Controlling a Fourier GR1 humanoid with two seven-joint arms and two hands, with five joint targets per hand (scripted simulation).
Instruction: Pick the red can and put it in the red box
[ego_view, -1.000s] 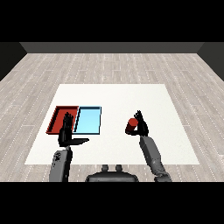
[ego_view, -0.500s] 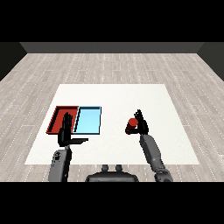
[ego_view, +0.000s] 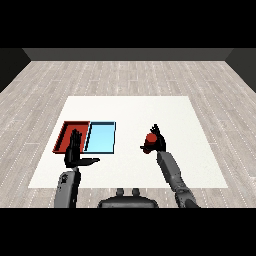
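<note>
Head view: right hand apparently curled round red can

There is no text, label, brand, number or sign that can be read anywhere here. The red can shows only plain colour on its side, and the red tray and the light blue tray carry no marking. The white table is plain too.
</note>
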